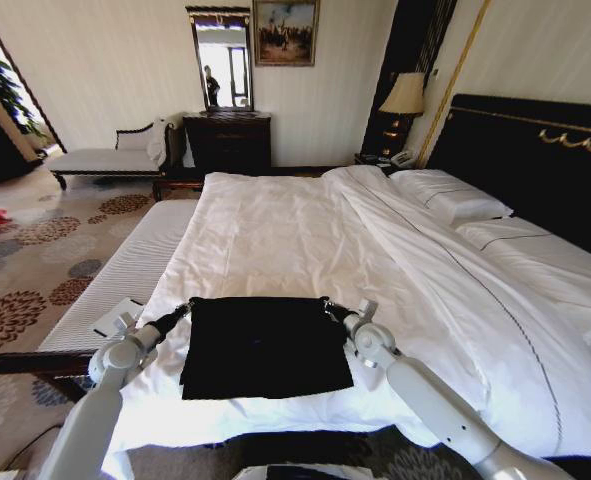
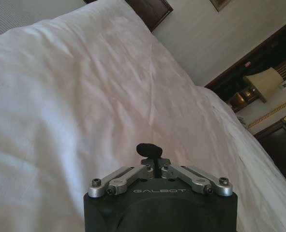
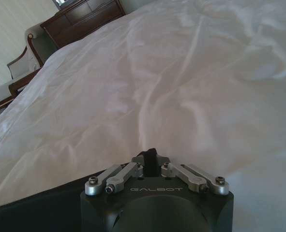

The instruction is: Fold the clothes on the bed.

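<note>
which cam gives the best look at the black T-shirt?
Head view: the whole black T-shirt lies flat on the bed, the left gripper and right gripper at its far corners. The right wrist view shows an edge; the left wrist view none clearly.

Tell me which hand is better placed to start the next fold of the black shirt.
Neither clearly: the left hand sits at the black shirt's far left corner and the right hand at its far right corner, so probably both together.

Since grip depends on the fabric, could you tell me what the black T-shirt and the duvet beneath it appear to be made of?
The T-shirt looks like soft matte knit, probably cotton: it lies limp and flat, without sheen. The duvet seems smooth white woven cotton, showing fine creases and a faint sheen.
</note>
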Robot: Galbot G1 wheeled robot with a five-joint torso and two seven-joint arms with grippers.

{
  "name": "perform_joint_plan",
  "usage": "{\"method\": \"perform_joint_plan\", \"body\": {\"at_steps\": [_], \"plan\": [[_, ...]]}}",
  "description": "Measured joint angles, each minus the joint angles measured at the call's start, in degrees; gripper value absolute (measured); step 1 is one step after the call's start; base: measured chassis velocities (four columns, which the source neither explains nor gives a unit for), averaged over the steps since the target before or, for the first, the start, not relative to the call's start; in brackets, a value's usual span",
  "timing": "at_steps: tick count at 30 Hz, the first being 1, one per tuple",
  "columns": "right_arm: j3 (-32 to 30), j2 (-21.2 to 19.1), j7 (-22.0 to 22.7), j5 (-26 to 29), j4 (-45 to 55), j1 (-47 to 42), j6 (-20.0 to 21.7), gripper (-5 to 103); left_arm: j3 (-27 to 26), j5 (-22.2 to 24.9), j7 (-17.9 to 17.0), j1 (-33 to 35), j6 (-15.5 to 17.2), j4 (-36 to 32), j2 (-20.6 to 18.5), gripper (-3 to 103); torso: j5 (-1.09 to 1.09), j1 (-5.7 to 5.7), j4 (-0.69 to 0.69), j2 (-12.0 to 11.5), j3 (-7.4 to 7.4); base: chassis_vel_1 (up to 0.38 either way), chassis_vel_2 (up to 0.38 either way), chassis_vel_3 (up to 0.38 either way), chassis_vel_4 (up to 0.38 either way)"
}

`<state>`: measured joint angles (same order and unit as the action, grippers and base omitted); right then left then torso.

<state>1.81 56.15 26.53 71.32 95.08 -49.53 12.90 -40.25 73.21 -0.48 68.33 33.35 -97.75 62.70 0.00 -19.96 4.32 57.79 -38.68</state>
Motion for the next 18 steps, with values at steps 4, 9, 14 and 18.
{"method": "perform_joint_plan", "body": {"at_steps": [4, 9, 14, 18], "plan": [[-0.61, 0.36, 1.85, -0.21, -0.77, 1.22, 0.16, 28, 0.03, -0.33, 0.12, 0.34, -0.10, -0.01, 0.07, 1, 0.00, 0.00, -0.01, 0.00, 0.00, 0.000, 0.000, 0.000, 0.000], [-2.31, 0.65, 3.07, 0.68, -1.03, 2.08, 0.81, 51, 0.03, -0.51, 0.22, 0.50, -0.15, -0.01, 0.11, 1, 0.00, 0.00, -0.01, 0.00, 0.00, 0.000, 0.000, 0.000, 0.000], [-2.90, 0.32, 3.60, 3.35, -0.18, 0.89, 2.07, 66, 0.21, -0.72, 0.23, 0.50, -0.20, -0.04, 0.21, 1, 0.00, 0.00, 0.00, 0.00, 0.00, 0.000, 0.000, 0.000, 0.000], [-3.55, 0.87, 3.99, 6.02, 0.66, -0.21, 3.10, 78, 0.32, -0.99, 0.24, 0.50, -0.22, -0.06, 0.27, 1, 0.00, 0.00, 0.00, 0.00, 0.00, 0.000, 0.000, 0.000, 0.000]]}}
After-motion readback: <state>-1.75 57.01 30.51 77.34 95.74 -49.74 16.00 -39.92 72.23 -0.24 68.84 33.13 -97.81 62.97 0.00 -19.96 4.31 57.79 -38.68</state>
